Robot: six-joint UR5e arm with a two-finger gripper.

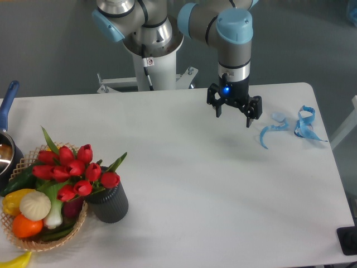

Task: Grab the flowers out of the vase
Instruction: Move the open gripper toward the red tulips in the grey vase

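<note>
The black two-finger gripper (234, 115) hangs above the far middle of the white table (223, 184), its fingers spread wide with nothing between them, a blue light glowing on its wrist. The bunch of red tulips with green stems and pointed leaves (75, 170) stands in the dark grey ribbed cylindrical vase (109, 204), well apart from the gripper, toward the near left of the table. The blooms lean left from the vase, over the woven wicker basket (53, 240) that sits just beside it and holds a white round vegetable, an orange fruit, a yellow pepper and green pieces. A dark pot with a blue handle (8, 103) sits left of the basket at the table's edge. Curled light-blue ribbon strips (295, 127) lie just right of the gripper.
</note>
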